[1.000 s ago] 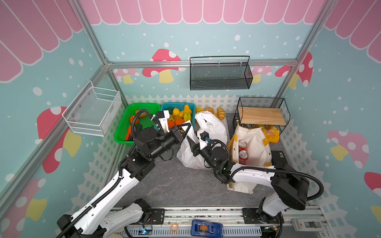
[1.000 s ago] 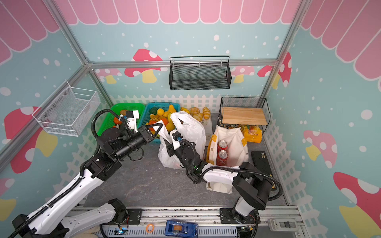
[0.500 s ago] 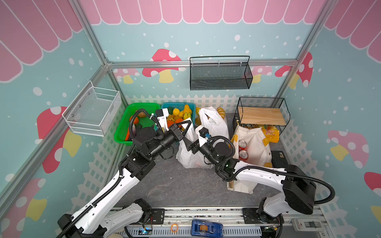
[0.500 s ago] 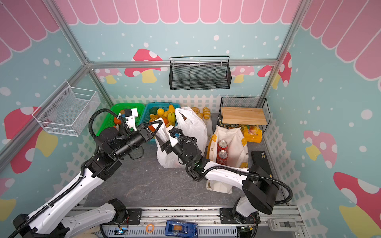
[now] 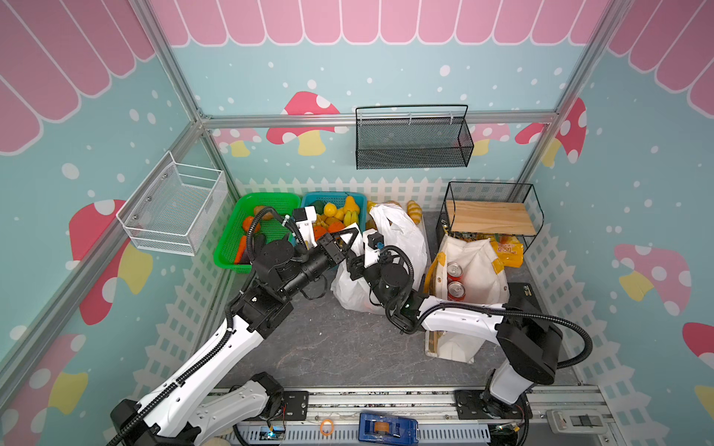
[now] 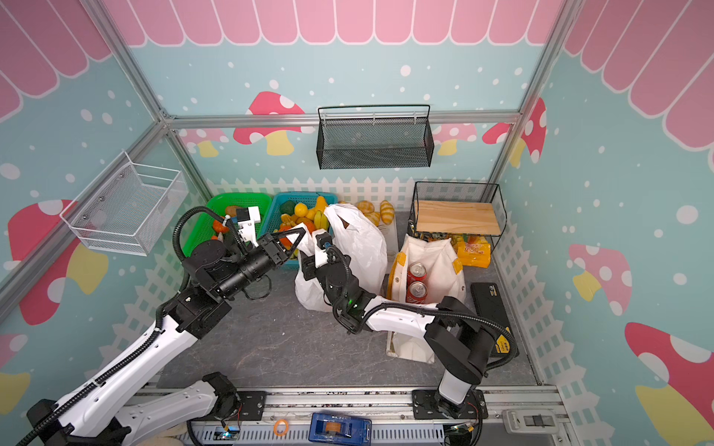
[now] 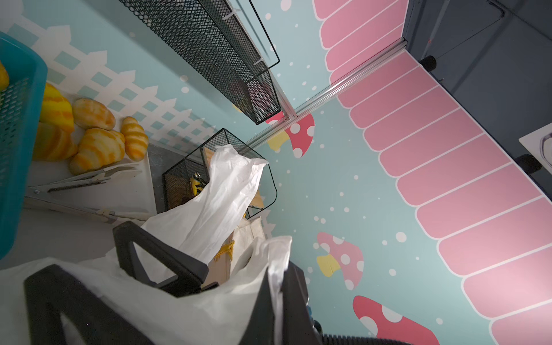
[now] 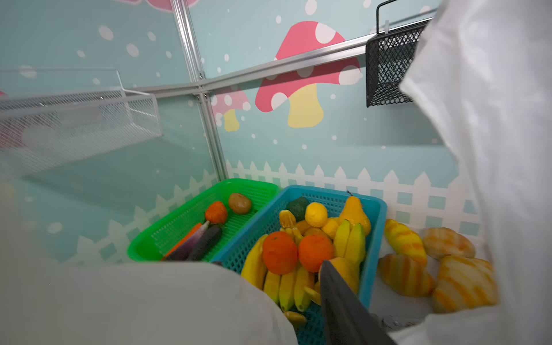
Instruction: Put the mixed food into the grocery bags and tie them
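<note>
Since second ago right pincer (image 5: 353,266) nearer left pincer (image 5: 352,234); cannot tell whether open or closed. Stiff tote (image 5: 479,266), toward counter right edge, holds soda cans (image 5: 455,270). Thin plastic bag (image 5: 402,239), counter back middle: likely light, slippery, floppy; take by handle loops. Left pincer clamps one handle.

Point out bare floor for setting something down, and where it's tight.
Free: grey floor between the plastic bag, the front rail and the left arm. Tight: back row (green basket, blue basket, croissants, rack); right side, filled by tote and right arm.
</note>
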Robot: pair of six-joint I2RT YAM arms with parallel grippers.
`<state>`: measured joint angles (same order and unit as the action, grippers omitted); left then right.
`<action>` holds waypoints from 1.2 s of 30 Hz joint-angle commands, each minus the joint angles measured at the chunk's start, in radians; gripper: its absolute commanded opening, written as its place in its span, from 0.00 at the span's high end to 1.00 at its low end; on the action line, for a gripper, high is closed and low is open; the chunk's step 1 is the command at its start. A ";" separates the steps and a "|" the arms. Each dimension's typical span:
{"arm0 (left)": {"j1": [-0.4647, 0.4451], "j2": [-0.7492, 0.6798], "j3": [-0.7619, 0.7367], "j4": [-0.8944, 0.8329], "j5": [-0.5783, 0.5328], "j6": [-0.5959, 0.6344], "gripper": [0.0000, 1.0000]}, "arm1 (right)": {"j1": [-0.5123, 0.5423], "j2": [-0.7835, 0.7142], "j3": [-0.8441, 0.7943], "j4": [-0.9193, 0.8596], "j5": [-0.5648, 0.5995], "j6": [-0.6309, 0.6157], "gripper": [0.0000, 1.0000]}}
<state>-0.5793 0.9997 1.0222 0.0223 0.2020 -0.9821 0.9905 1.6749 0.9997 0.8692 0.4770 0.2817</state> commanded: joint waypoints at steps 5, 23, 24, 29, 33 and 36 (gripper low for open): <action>0.061 -0.019 0.001 0.054 0.034 -0.042 1.00 | -0.002 0.009 -0.114 -0.015 0.035 -0.011 0.58; 0.125 0.007 0.031 0.016 0.130 -0.004 1.00 | -0.041 -0.075 -0.124 -0.092 -0.324 -0.185 0.28; 0.128 0.008 0.029 0.014 0.133 -0.003 1.00 | -0.051 -0.097 -0.122 -0.119 -0.367 -0.197 0.25; 0.136 0.011 0.020 0.024 0.148 -0.012 1.00 | -0.069 -0.162 -0.108 -0.159 -0.461 -0.217 0.16; 0.136 0.013 0.009 0.044 0.153 -0.037 1.00 | -0.069 -0.137 -0.055 -0.149 -0.492 -0.181 0.14; 0.136 0.016 0.002 0.056 0.158 -0.069 1.00 | -0.066 -0.108 -0.008 -0.145 -0.445 -0.134 0.15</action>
<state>-0.4511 1.0107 1.0199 0.0360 0.3416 -1.0088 0.9230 1.5391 0.9386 0.7227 0.0307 0.1131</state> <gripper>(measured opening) 0.047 0.850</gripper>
